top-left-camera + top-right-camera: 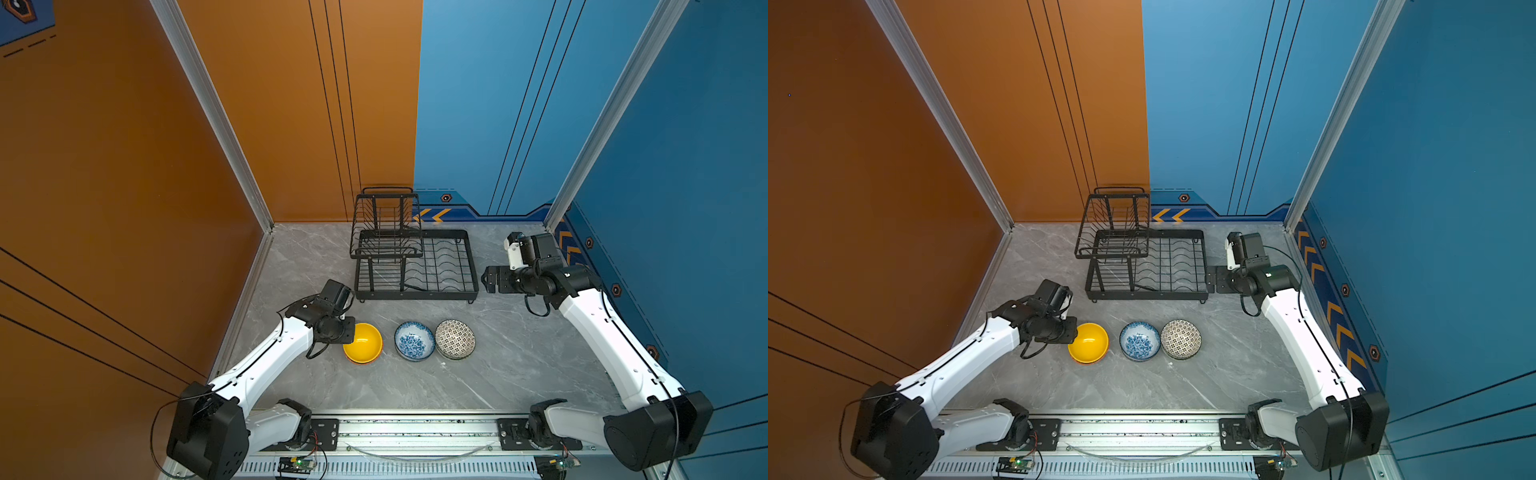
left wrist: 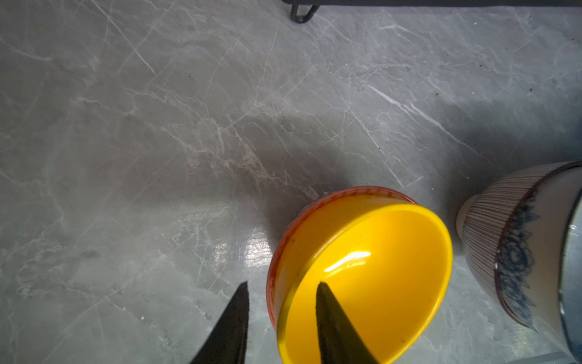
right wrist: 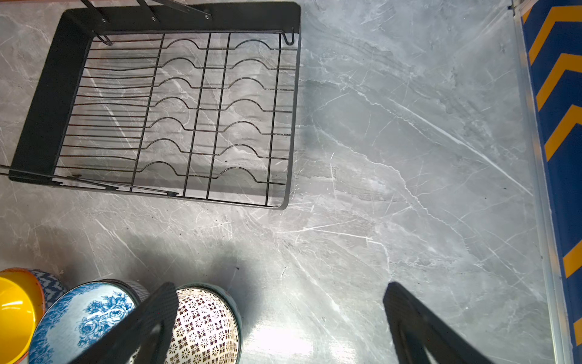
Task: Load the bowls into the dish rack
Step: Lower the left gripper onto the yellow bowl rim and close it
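Fingers (image 2: 333,321) of your left gripper (image 2: 282,283) straddle the rim of the round yellow bowl (image 2: 378,268), not pinching; your right gripper (image 3: 280,283) gapes empty beside the black wire dish rack (image 3: 47,94).

A grey marbled counter (image 1: 519,365) is enclosed by an orange wall (image 1: 104,166) and a blue wall (image 1: 478,104). A chevron-striped band (image 3: 551,83) is seen along its right edge, and an aluminium rail (image 1: 415,432) is mounted along its front edge.

1. Robot lab test cell.
2. Orange wall panel (image 1: 124,166) and blue wall panel (image 1: 498,104) sit in aluminium posts (image 1: 216,120).
3. Left arm (image 1: 266,361) and right arm (image 1: 602,332) mount on a metal rail (image 1: 415,432).
4. Bare circuit board (image 1: 297,462), loose wires.
5. Marble-look tabletop (image 1: 498,374).
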Robot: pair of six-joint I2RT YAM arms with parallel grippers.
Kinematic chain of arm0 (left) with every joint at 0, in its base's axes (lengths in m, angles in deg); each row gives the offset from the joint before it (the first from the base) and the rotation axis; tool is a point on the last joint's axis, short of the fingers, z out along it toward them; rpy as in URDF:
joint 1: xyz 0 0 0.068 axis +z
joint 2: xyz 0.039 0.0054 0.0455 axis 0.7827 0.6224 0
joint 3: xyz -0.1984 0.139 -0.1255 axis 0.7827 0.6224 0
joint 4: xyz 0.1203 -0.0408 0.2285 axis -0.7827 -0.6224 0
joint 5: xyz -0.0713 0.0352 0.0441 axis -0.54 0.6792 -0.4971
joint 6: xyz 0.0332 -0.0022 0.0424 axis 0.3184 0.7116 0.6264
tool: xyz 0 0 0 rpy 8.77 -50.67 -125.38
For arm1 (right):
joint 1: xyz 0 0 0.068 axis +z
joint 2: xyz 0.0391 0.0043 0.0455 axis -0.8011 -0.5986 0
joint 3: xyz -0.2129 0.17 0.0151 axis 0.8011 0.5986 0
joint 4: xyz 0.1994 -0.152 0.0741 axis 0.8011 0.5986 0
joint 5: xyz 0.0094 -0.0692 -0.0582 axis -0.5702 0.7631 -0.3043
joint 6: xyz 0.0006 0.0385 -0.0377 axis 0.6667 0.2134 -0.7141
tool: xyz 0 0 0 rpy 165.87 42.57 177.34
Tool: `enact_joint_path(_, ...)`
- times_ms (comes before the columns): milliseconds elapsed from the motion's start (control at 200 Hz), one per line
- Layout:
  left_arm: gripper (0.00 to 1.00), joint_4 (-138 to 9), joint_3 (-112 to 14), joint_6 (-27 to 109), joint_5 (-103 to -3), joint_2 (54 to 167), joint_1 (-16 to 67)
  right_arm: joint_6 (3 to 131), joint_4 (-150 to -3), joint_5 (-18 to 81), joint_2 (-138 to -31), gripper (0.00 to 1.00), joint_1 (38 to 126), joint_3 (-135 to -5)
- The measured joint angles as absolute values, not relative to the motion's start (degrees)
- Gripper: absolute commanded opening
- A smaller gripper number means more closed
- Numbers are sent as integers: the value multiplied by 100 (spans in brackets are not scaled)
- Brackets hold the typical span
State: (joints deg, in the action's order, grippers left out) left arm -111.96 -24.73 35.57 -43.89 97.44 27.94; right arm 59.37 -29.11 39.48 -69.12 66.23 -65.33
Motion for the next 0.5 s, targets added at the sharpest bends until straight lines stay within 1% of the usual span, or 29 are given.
enact_joint_path(120,30,-11148,-2451,3548,-4389,9862,2717,5922,-2913,3950,-6920,100,6623,-6536)
enact_joint_path(250,20,-11119,-2449,3539,-4389,9923,2663,5917,-2913,3957,-6979,100,6634,-6546)
enact_joint_path(501,12,-11139,-2454,3598,-4288,9943,2641,5830,-2915,3972,-7038,100,6642,-6619)
